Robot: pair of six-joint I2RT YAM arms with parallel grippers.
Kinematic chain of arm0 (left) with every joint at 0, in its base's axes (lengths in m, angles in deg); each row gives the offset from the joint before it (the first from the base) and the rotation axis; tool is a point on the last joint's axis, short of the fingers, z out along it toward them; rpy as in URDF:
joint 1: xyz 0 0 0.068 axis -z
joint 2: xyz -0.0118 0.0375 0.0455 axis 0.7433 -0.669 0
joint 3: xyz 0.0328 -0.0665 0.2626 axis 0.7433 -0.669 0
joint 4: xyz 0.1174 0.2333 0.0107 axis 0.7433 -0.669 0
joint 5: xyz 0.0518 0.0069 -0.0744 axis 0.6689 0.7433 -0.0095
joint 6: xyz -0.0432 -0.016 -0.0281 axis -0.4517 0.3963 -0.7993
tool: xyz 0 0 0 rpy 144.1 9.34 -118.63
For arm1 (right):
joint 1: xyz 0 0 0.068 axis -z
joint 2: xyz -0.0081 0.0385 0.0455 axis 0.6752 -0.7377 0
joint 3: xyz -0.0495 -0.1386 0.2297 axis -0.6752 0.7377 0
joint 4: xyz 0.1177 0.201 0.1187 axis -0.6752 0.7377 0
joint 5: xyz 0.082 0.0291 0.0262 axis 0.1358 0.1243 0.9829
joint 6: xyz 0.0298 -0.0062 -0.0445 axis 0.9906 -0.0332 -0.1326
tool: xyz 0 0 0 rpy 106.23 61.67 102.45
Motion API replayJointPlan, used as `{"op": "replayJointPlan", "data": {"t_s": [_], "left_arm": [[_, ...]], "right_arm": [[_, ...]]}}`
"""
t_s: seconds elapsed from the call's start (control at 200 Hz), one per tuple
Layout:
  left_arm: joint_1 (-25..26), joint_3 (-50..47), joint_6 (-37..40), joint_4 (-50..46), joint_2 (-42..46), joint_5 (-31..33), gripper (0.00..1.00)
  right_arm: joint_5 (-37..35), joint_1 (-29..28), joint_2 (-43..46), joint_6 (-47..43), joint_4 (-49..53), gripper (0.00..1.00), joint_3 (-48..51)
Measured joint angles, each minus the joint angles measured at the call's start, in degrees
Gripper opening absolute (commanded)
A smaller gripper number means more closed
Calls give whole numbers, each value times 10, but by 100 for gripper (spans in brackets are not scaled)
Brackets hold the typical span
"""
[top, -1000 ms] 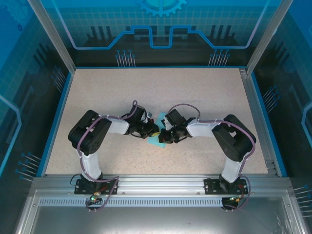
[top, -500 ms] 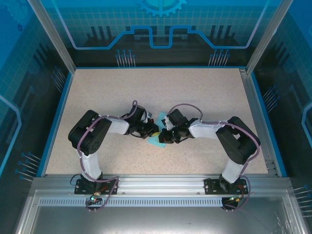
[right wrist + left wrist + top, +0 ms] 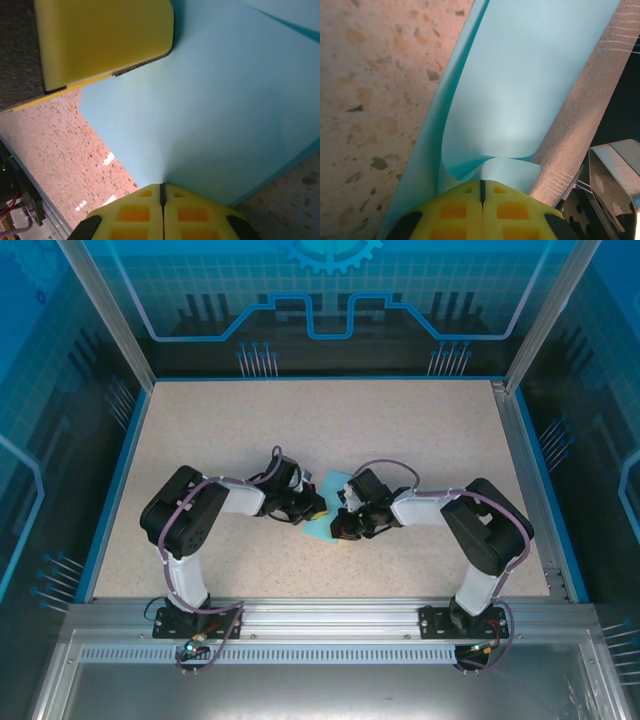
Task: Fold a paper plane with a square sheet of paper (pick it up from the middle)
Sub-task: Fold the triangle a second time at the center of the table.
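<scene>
The right gripper point(image 3: 162, 189) has slid toward 6 o'clock, baring more of the square sheet of paper point(image 3: 335, 481) near table centre. It and the left gripper point(image 3: 481, 186) both press down on the sheet. Opposing pulls could tear it or skew the crease.

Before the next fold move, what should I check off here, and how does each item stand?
1. Left gripper shut and pressing on paper: ok.
2. Right gripper shut and pressing on paper: ok.
3. Paper lying flat on table: not ok, it curls up by the left gripper.
4. Paper untorn: ok where visible.
5. Grippers clear of each other: cannot tell, they sit very close.
</scene>
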Motion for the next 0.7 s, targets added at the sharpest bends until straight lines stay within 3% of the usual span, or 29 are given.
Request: {"op": "replayJointPlan", "data": {"t_s": [0.7], "left_arm": [[0, 0, 0, 0, 0, 0, 0]], "right_arm": [[14, 5, 38, 13, -36, 7, 46]]}}
